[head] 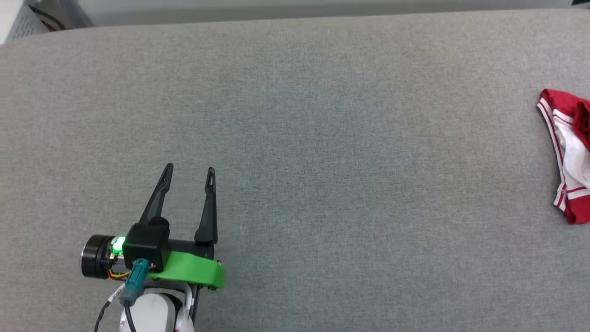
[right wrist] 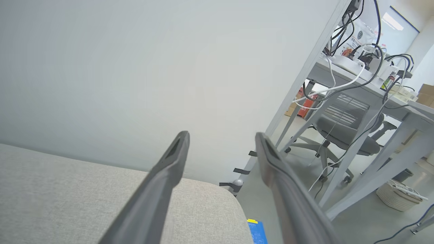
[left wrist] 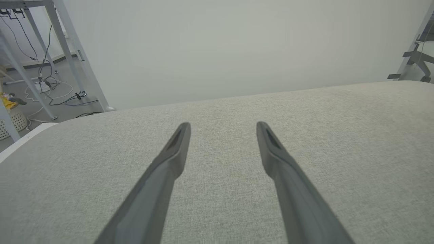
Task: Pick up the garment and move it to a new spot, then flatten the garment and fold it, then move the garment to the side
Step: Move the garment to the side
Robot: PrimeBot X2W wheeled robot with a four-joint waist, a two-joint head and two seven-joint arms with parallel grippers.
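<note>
Viewing from the head, we find the garment (head: 569, 152) bunched at the far right edge of the grey surface (head: 322, 138), well apart from our left gripper (head: 190, 168), whose fingers are spread and empty. Our right gripper (right wrist: 221, 135) also stands released, holding nothing.

Left jaws stand apart, empty; right jaws likewise.

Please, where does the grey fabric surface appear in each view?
Head view: the grey fabric surface covers nearly the whole picture, with the garment at its right edge.
Left wrist view: the surface takes the lower half, under the open left tool.
Right wrist view: the surface sits lower left, ending in a rounded corner.
Shared landmark: the pale wall beyond its far edge.
</note>
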